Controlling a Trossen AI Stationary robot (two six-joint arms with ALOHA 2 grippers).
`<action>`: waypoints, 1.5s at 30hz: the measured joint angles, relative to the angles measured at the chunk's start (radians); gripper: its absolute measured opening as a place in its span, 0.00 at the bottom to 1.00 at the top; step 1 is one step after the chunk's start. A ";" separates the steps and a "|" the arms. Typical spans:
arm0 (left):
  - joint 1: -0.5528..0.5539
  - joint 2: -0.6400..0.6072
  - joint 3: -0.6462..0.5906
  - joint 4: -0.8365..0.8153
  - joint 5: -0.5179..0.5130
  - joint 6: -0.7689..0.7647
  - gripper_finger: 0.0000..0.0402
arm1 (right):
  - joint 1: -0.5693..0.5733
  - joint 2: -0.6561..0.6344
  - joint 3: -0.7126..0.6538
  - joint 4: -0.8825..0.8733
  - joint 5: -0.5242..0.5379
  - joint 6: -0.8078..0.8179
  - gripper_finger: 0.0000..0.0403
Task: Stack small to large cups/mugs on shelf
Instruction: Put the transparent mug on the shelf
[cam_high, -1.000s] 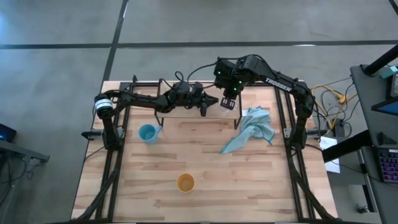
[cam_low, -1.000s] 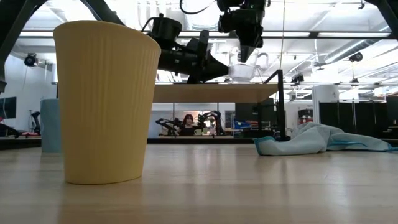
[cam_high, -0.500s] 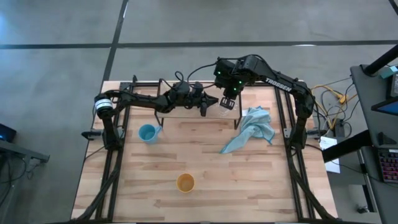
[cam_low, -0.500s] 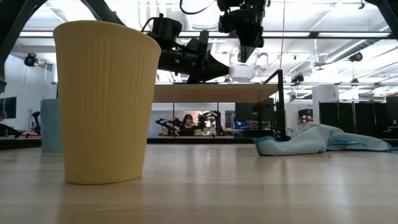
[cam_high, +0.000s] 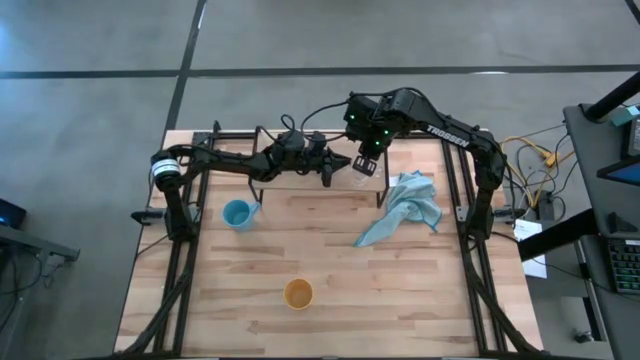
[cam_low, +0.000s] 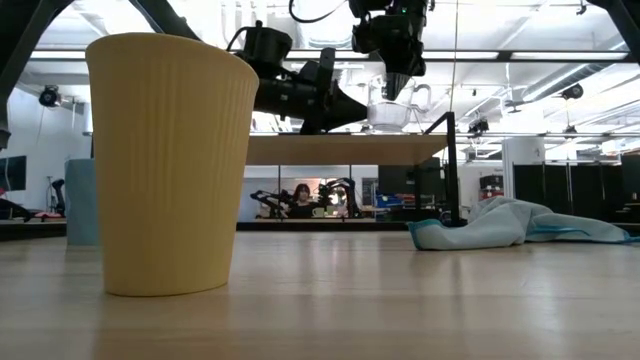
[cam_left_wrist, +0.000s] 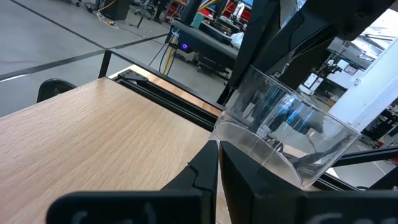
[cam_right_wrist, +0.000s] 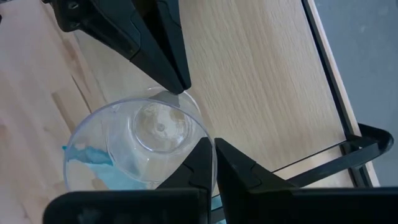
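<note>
The tiny clear cup is at the right end of the shelf, upright, its base at the board or just above it. My right gripper comes down from above and is shut on the cup. My left gripper reaches level along the shelf from the table's left, shut, with its tips at the cup's lower wall. The light blue mug stands on the table in front of the shelf's left end. The orange-yellow cup stands upright near the table's front. My right gripper pinches the clear cup's rim, one finger inside and one outside, pointing down from above. The cup hangs upright below the fingers; I cannot tell whether its base rests on the shelf. My left gripper's shut tips are at the cup's lower wall, level, from the table's left; I cannot tell whether they touch it.
A crumpled light blue cloth lies on the table right of the shelf. The shelf's black legs stand by the cup. In the low view the orange-yellow cup fills the near left and hides part of the blue mug.
</note>
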 joint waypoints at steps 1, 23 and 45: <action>0.000 0.000 0.000 0.000 0.000 0.000 0.01 | 0.000 0.000 0.000 0.001 0.000 -0.007 0.02; -0.001 -0.001 0.000 0.003 0.006 0.000 0.01 | -0.001 0.000 0.000 0.032 0.005 -0.182 0.10; -0.001 -0.002 0.000 0.003 0.005 0.001 0.01 | -0.001 0.000 -0.006 0.053 0.003 -0.193 0.13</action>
